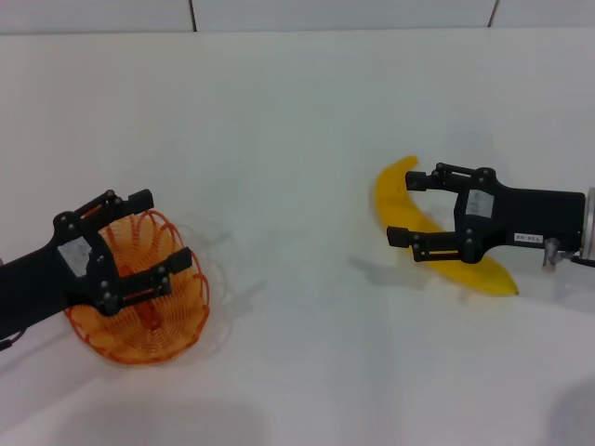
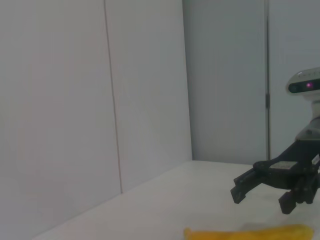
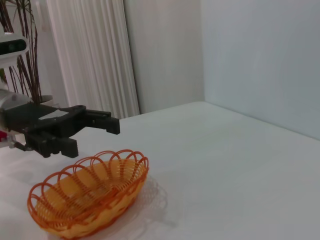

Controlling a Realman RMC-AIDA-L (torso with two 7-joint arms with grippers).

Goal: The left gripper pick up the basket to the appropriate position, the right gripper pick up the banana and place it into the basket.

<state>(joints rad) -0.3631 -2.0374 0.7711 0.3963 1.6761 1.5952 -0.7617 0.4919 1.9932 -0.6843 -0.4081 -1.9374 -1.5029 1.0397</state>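
Count on the white counter: four things in all.
One shallow oval orange looped-wire basket, one smooth bright yellow curved banana, and two black two-finger pincers: left pincer, right pincer.

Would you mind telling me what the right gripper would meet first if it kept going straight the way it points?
Probably nothing: the right gripper, jaws open above the smooth yellow banana, points across bare white table. The orange wire basket seems off that line, though depth is unclear.
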